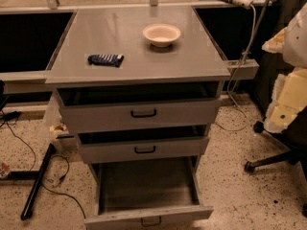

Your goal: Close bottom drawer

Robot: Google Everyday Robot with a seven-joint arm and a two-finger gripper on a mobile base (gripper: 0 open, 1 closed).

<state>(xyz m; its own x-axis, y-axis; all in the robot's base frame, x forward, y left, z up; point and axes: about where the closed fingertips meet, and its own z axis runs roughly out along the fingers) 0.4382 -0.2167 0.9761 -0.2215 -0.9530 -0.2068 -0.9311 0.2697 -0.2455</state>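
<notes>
Bottom drawer [146, 190] pulled far out; hand not clearly made out, grip state cannot tell.

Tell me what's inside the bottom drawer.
The bottom drawer is pulled far out, and what shows of its inside is bare grey, with nothing lying in it. Its rear end runs under the middle drawer and is hidden. The gripper can't be clearly made out, so its state cannot be told.

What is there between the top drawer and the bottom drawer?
The middle drawer, slightly pulled out, lies between the top drawer and the wide-open bottom drawer, as the camera view shows. The gripper can't be clearly made out, so its state cannot be told.
</notes>
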